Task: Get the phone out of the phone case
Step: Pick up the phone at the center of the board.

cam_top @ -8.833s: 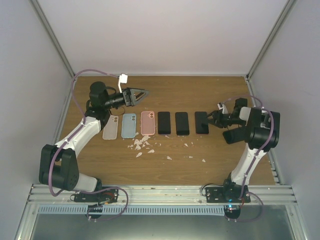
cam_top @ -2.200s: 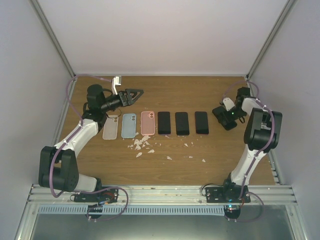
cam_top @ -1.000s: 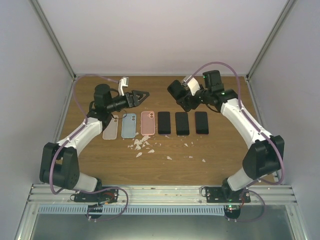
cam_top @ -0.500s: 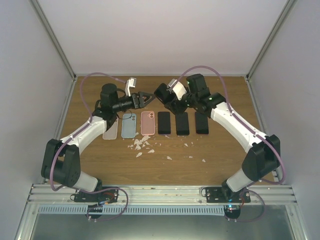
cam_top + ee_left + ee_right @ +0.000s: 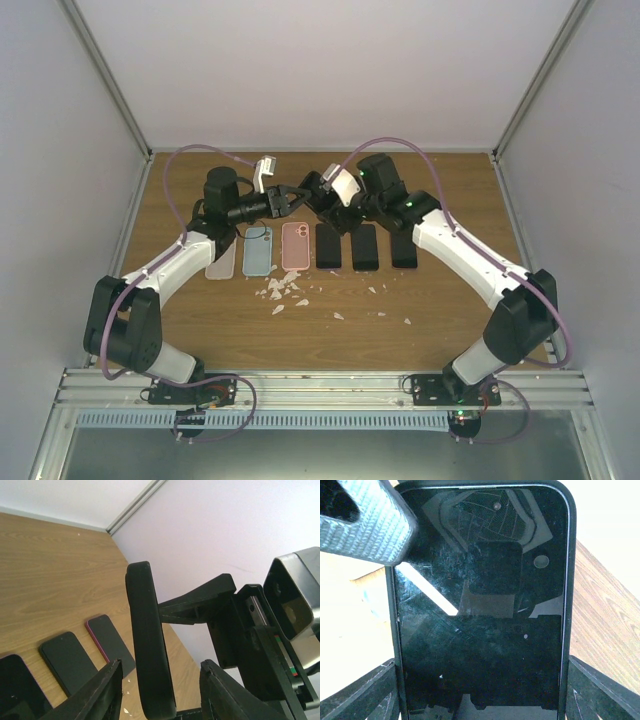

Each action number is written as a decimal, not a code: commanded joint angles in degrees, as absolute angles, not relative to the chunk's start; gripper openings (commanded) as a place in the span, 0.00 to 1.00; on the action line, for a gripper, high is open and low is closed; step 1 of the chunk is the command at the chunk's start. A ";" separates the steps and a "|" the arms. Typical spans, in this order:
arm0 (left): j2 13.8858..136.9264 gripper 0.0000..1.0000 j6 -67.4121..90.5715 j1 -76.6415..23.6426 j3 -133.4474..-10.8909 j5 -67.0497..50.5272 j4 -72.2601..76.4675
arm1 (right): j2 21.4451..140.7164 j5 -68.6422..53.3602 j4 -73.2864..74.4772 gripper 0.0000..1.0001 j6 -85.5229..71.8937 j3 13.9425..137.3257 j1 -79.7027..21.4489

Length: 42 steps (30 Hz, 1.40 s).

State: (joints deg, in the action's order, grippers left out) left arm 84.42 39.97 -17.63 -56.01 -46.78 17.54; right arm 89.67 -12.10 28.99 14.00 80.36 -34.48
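Note:
The black phone case (image 5: 567, 580) wraps a phone with a dark glass screen (image 5: 480, 605). My right gripper (image 5: 480, 690) is shut across its width and holds it in the air above the table's back middle (image 5: 322, 190). In the left wrist view the case (image 5: 150, 645) shows edge-on between my left gripper's (image 5: 161, 680) jaws, with a gap on each side. One grey textured left finger pad (image 5: 365, 520) lies over the phone's top corner. The two grippers meet nose to nose, the left gripper (image 5: 292, 197) coming from the left.
On the wooden table lie a clear case (image 5: 221, 254), a blue case (image 5: 258, 250), a pink case (image 5: 295, 245) and three black phones (image 5: 364, 246) in a row. Pale scraps (image 5: 285, 290) are scattered in front of them. White walls enclose three sides.
The right arm has swung the cased phone leftward to the table's middle. The left gripper has moved only slightly right to meet it, and its jaws have narrowed around the phone's end.

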 commanded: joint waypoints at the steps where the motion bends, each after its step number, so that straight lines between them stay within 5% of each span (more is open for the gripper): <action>1: 83.93 0.39 39.13 -17.69 -56.34 -45.79 19.18 | 86.98 -11.50 24.70 0.65 12.83 81.78 -35.52; 11: 83.26 0.09 38.73 -17.38 -55.99 -46.61 19.84 | 85.33 -13.63 24.56 0.67 12.66 80.02 -35.59; 15: 82.84 0.00 37.55 -16.99 -56.12 -47.53 19.48 | 85.13 -16.17 25.79 0.80 12.92 79.89 -35.50; 21: 81.87 0.00 31.98 -15.34 -57.00 -51.53 15.99 | 83.47 -24.45 29.27 0.99 13.56 79.78 -33.44; 37: 80.18 0.00 8.04 -15.64 -62.30 -67.46 -1.84 | 84.47 -48.62 48.93 0.99 22.71 82.39 -24.62; 42: 79.98 0.00 3.63 -17.64 -63.39 -69.93 -4.85 | 85.70 -50.54 50.84 0.89 23.36 83.46 -24.71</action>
